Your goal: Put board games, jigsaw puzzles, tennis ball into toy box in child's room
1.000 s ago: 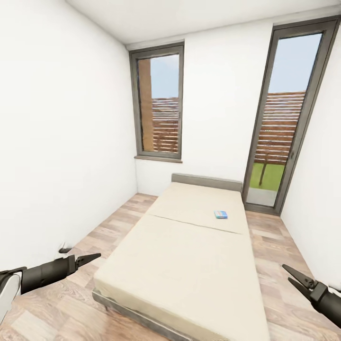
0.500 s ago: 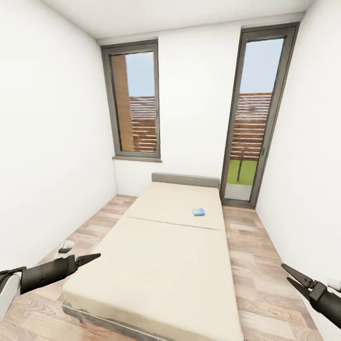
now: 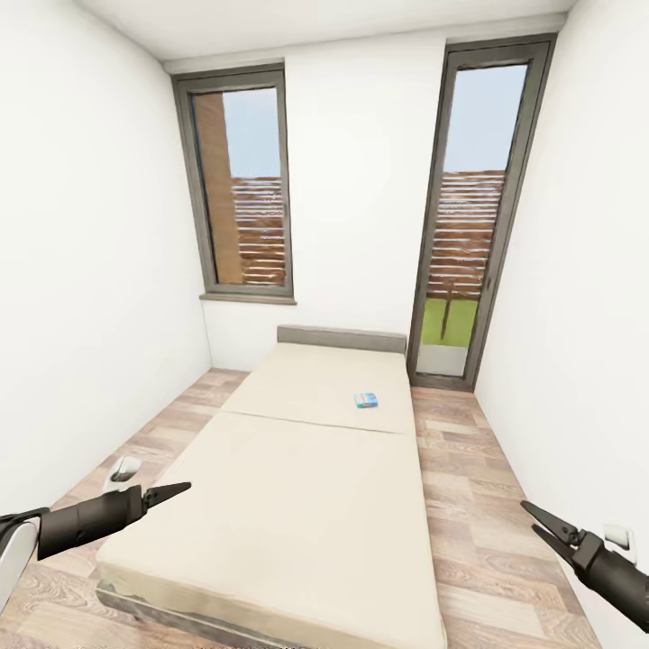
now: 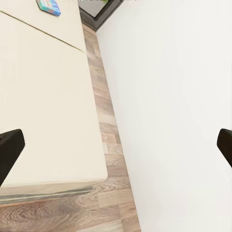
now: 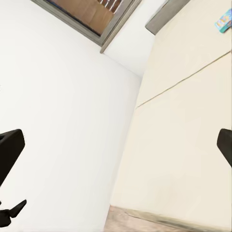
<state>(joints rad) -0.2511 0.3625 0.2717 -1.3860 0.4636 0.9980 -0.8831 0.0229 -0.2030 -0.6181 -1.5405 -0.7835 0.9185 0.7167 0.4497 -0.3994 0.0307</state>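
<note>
View has swung right since earlier; bed (image 3: pixel 297 487) now centred. Blue game (image 3: pixel 365 399) lies far ahead of both my tools, left (image 3: pixel 171 491) and right (image 3: pixel 538 523), both parted, empty.

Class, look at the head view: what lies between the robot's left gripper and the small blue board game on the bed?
In the head view, only bare cream mattress of the bed, crossed by its seam, lies between the left gripper and the blue board game.
</note>
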